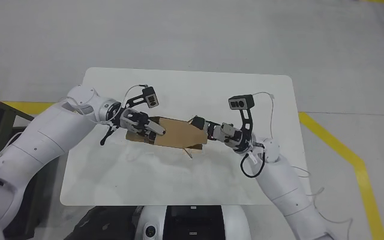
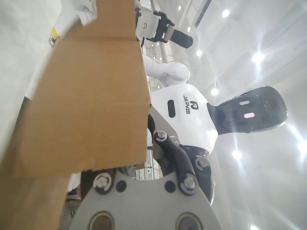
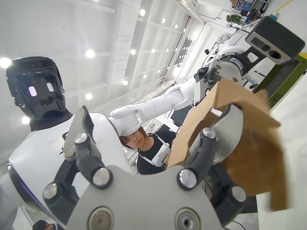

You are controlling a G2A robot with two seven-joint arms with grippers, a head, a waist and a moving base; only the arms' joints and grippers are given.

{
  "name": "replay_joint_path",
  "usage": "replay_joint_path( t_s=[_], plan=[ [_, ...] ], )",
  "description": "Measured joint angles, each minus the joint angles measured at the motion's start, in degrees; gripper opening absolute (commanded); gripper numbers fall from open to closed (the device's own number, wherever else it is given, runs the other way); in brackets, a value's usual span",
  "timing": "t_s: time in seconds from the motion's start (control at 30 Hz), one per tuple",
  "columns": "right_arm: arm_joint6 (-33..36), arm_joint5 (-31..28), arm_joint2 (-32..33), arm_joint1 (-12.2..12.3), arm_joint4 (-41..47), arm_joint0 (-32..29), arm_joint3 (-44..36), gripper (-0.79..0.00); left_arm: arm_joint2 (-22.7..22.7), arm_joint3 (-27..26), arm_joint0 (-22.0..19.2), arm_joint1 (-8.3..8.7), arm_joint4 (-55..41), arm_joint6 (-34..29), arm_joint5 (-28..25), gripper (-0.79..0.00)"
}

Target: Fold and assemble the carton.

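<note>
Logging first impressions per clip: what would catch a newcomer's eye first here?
The brown carton is held up over the middle of the white table. The left gripper is at one end; the open right gripper has a finger tucked inside the other end.

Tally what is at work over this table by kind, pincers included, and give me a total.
carton: 1
pincers, the left pincer and the right pincer: 2
Total: 3
</note>
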Motion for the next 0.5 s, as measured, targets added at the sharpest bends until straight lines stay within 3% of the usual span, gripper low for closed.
replay_joint_path(
  t_s=[0.5],
  plan=[
    [-0.54,-0.53,5.66,1.23,1.15,-3.06,2.59,0.0,-1.15,-0.47,-0.6,1.8,-4.13,0.0,-1.91,-0.785]
  ],
)
